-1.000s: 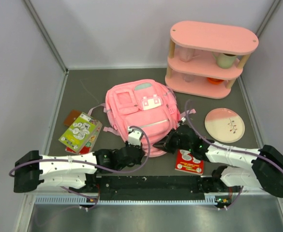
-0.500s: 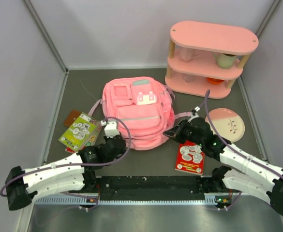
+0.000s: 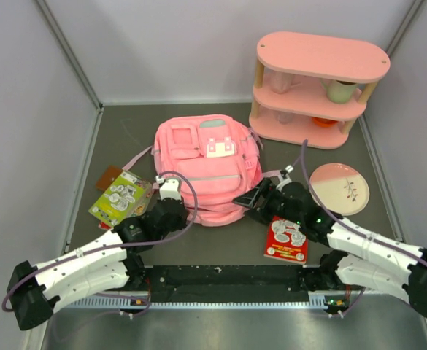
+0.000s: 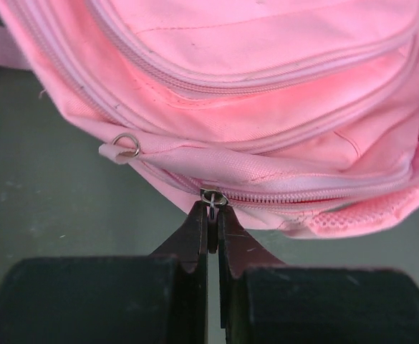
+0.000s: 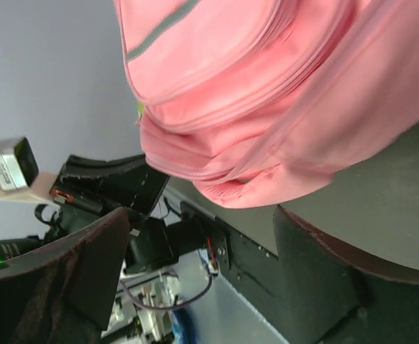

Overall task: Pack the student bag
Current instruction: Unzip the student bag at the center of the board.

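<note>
none of the loose things looks packed yet, so i'd judge the job to be at its opening stage. at the left of the table [image 3: 125, 131] a green booklet [image 3: 122, 195] lies on a red one, with a brown card [image 3: 109, 176] just beyond, all outside the bag. the left arm reaches forward from the near left, low and stretched out, and the left gripper [image 4: 211, 208] is pinched tight on the zipper pull [image 4: 213, 197] at the bag's near left edge; to the right of the slider the zip looks open. the student bag [image 3: 207, 157] lies flat in the middle of the table, front pockets up. the right arm comes in from the near right, bent at the elbow, and the right gripper [image 3: 249, 198] stands with its jaws spread wide at the bag's near right corner, holding nothing; whether a finger touches the fabric i cannot tell. a red booklet [image 3: 286, 239] lies by that arm, a pink plate [image 3: 339, 188] to its right, and a pink shelf unit [image 3: 319, 62] at the far right. left to do, as i read it: finish opening the zip, then load the booklets.
</note>
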`<move>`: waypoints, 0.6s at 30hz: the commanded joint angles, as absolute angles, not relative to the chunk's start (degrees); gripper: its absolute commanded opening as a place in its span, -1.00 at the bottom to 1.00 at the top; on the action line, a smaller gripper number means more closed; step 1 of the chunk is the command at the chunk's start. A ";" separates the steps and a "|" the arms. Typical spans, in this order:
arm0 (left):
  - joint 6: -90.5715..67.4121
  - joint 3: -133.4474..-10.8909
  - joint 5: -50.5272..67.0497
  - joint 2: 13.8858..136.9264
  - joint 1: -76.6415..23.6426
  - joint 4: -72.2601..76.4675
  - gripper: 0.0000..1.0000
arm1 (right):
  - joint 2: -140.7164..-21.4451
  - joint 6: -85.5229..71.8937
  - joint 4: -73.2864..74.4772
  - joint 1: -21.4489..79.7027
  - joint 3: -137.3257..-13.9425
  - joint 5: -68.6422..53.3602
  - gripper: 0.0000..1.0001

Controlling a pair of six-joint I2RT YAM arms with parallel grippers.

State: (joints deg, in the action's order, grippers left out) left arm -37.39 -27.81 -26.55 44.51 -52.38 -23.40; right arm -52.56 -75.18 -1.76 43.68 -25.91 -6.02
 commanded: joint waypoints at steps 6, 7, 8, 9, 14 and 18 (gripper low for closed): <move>-32.17 -31.55 -18.19 46.84 -56.60 -10.81 -1.00 | -65.38 -85.51 -21.27 53.08 -29.44 -8.62 0.66; -32.17 -31.81 -18.19 47.28 -57.04 -10.64 -1.00 | -66.70 -85.78 -21.97 53.26 -29.70 -8.53 0.66; -32.08 -31.90 -18.28 48.24 -57.91 -10.37 -1.00 | -67.23 -86.30 -22.67 53.35 -29.88 -8.79 0.66; -32.08 -32.08 -18.54 48.69 -58.35 -10.37 -1.00 | -67.85 -86.66 -23.11 53.35 -30.06 -8.88 0.66; -32.34 -32.08 -18.54 50.45 -60.82 -7.65 -1.00 | -70.57 -88.94 -26.09 53.44 -29.62 -8.87 0.62; -32.26 -32.52 -18.99 50.80 -61.87 -6.95 -1.00 | -71.72 -89.47 -22.06 53.61 -30.76 -7.82 0.62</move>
State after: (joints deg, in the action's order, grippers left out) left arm -32.82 -28.82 -18.87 51.03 -60.90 -14.72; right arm -70.67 -87.72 -20.99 52.66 -27.66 -8.84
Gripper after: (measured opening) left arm 0.037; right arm 0.810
